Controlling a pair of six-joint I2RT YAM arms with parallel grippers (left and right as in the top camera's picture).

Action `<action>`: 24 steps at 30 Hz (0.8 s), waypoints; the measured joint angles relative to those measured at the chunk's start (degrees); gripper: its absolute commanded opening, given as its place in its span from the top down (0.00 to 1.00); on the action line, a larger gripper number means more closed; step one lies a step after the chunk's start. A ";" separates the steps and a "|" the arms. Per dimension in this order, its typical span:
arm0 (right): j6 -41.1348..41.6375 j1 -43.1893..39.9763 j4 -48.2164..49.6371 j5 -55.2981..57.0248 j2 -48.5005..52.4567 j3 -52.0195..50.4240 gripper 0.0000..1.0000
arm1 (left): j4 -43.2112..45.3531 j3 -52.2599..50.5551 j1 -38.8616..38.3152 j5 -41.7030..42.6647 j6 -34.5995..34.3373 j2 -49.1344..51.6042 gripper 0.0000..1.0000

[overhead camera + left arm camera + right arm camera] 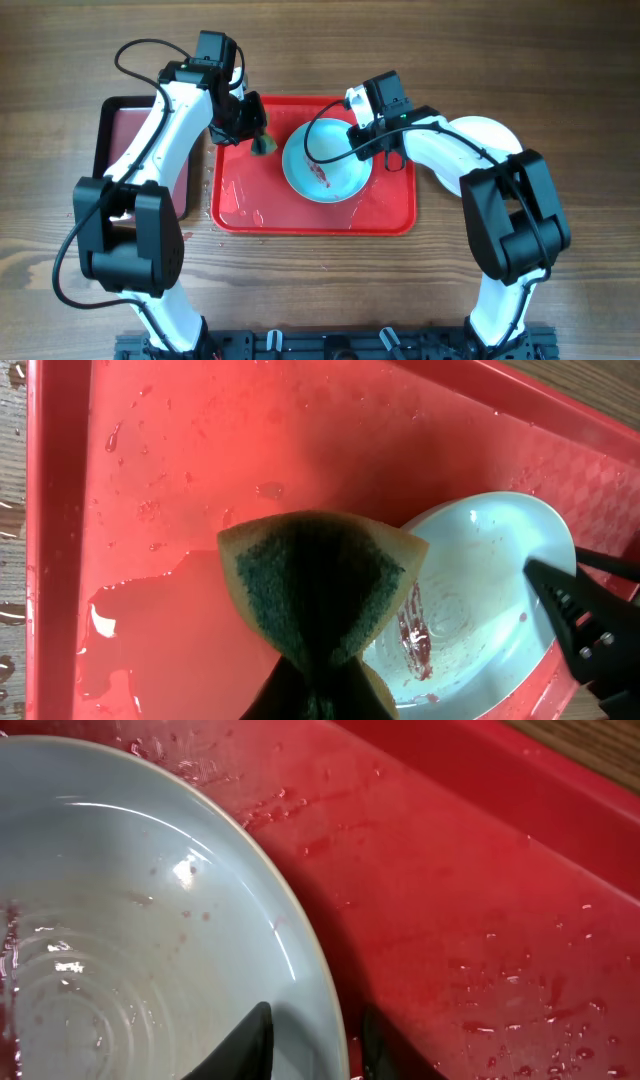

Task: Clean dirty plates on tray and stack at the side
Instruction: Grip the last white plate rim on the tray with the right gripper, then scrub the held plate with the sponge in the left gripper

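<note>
One pale turquoise round plate (327,172), red-smeared at centre, sits on one wet bright red rectangular plastic tray (240,208) on the wooden counter (320,290). The left fingers (285,702) are clamped on one yellow-and-green sponge (320,590) just beside the plate. The right fingers (252,1042) straddle the plate's rim; I cannot tell if they grip it.

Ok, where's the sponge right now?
The sponge is pinched in the left gripper over the far left part of the red tray in the overhead view, just left of the pale turquoise plate.
</note>
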 measured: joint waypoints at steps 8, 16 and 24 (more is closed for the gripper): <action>11.26 -0.39 -11.80 -5.20 -0.15 2.97 0.96 | -0.02 0.00 0.00 0.00 0.00 0.00 0.96; 40.72 3.72 -11.47 -9.92 -0.44 1.20 0.75 | -0.44 0.00 0.00 0.00 0.00 0.00 0.96; 40.98 4.02 -8.28 -8.22 -0.46 0.26 0.95 | 0.39 -0.70 -0.20 -0.92 0.02 0.00 0.96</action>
